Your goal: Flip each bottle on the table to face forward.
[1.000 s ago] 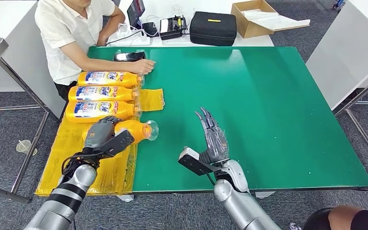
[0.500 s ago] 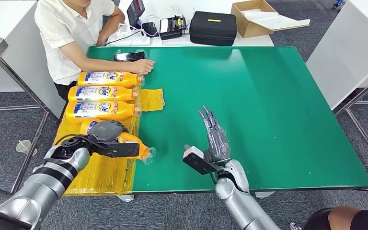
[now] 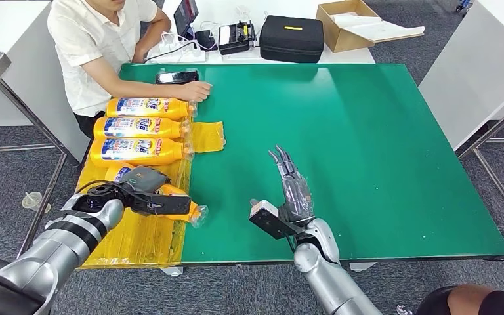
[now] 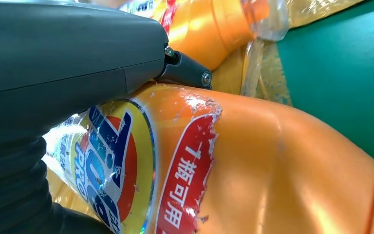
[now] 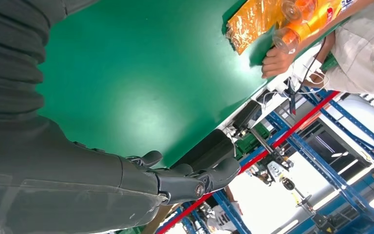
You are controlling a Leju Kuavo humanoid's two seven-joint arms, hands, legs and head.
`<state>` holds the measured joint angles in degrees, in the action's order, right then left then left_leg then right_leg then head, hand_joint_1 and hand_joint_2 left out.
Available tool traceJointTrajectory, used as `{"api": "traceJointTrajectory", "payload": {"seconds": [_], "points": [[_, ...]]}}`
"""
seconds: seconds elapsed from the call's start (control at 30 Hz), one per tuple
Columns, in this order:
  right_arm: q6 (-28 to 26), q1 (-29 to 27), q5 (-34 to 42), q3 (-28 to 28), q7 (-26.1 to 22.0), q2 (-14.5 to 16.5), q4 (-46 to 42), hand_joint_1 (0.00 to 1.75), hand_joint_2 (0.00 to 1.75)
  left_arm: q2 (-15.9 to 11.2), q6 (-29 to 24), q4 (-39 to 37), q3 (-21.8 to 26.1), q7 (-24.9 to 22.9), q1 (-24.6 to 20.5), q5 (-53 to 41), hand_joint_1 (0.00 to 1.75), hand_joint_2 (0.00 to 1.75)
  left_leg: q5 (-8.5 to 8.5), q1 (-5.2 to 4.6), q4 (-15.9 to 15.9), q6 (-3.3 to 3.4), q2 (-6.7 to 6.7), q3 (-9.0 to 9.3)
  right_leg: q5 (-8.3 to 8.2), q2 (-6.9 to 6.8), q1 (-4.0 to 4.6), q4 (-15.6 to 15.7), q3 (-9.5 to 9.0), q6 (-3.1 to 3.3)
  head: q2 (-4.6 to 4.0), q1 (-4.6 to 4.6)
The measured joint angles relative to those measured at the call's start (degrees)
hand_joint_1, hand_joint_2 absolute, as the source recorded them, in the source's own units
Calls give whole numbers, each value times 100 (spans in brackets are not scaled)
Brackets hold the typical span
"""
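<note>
While the left hand [image 3: 146,190] is gripping the nearest bottle [image 3: 182,200] on the yellow plastic sheet [image 3: 138,239] at the table's [image 3: 367,131] near left edge, its fingers are lying wrapped over the orange body. Close up, the left wrist view is showing that bottle's label [image 4: 112,170] facing the camera, red strip and blue lettering legible. Right hand [image 3: 292,197] is hovering over bare green surface, fingers straight and spread, holding nothing. Farther back, three more bottles [image 3: 138,128] are lying side by side, labels up. Beyond them, a person's hand [image 3: 197,90] is resting on the table beside a phone [image 3: 177,77].
</note>
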<state>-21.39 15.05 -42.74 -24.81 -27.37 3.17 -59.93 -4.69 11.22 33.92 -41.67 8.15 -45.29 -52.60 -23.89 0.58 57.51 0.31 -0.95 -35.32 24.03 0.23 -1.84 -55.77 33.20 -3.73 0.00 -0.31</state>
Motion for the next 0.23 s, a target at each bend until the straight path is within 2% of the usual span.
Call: {"api": "traceJointTrajectory", "payload": {"seconds": [0.03,0.07,0.1,0.23], "points": [[-3,1,6,6,-4,2,7,0,175,5,21,-46,0,2,-12,59,22,175,0,0,0,0,0,0,0,0,0,0,0,0,0,0],[-7,1,16,12,-9,5,15,0,175,9,49,-84,0,4,-26,101,6,175,0,0,0,0,0,0,0,0,0,0,0,0,0,0],[-11,1,32,16,-16,8,25,0,175,14,79,-114,-2,7,-42,130,0,175,0,0,0,0,-1,0,0,0,0,0,-1,0,0,0],[-19,1,75,24,-73,27,70,0,175,27,253,-185,-12,0,-104,209,0,175,0,0,0,0,0,1,0,0,0,0,-2,0,0,0]]}}
